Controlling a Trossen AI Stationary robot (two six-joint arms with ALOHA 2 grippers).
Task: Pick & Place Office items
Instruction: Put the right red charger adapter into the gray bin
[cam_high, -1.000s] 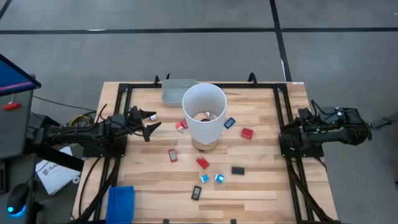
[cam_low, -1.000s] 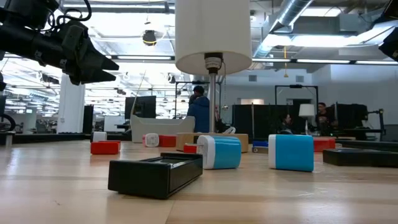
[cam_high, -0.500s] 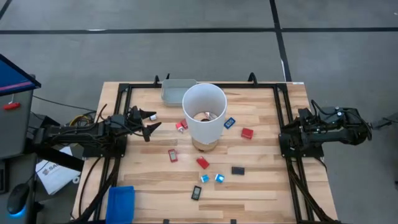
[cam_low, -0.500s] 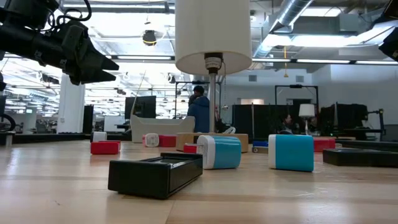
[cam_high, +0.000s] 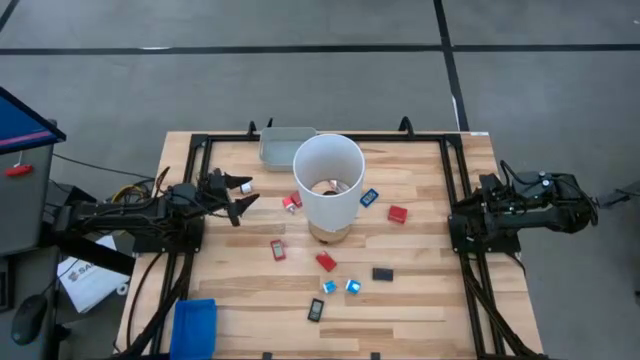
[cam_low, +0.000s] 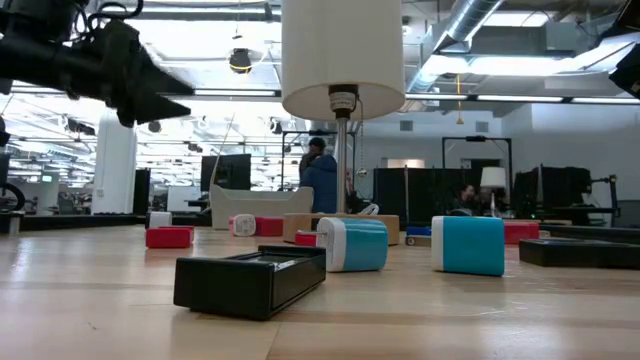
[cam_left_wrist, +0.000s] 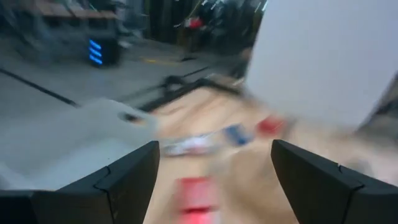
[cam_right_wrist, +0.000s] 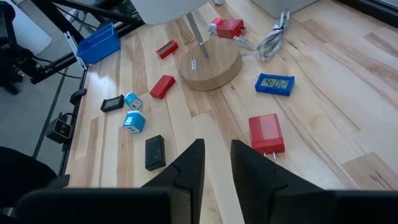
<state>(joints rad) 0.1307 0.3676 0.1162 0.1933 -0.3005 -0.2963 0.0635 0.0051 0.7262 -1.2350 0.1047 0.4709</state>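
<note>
Left gripper (cam_high: 240, 195) left of centre in the high view, raised above the table (cam_high: 420, 300), jaws wide apart, nothing between them; wrist view blurred, so arm probably swinging. Right gripper (cam_high: 462, 222) parked at the right table edge, jaws nearly together, holding nothing.

Office items scattered mid-table around the lamp (cam_high: 327, 182), all loose on the wood. Red-and-white plug (cam_high: 291, 202) just left of the lamp. Small red piece (cam_high: 277, 250) below it. Red block (cam_high: 326, 262) lower centre. Two light blue cubes (cam_high: 340, 287) side by side under that. Black piece (cam_high: 316, 310) at lower centre, black block (cam_high: 382, 273) to its right. Red charger (cam_high: 397, 213) and blue flat piece (cam_high: 369, 197) right of the lamp. Grey tray (cam_high: 283, 145) at top centre, blue tray (cam_high: 195, 328) at lower left corner.

Judged step: reaching toward a first pick, none started.

Risks:
- Plug sits close to the lamp stand and cable; wide jaws coming down there could knock the wooden base or snag the cable, tipping the lamp.
- Shade overhangs the nearest pieces in the top view; poor aim likely, pinch on edge, piece skidding off.
- Pieces tiny and smooth; closing off-centre could flick one off the table.
- Blue cubes near touching; grabbing both at once possible.
</note>
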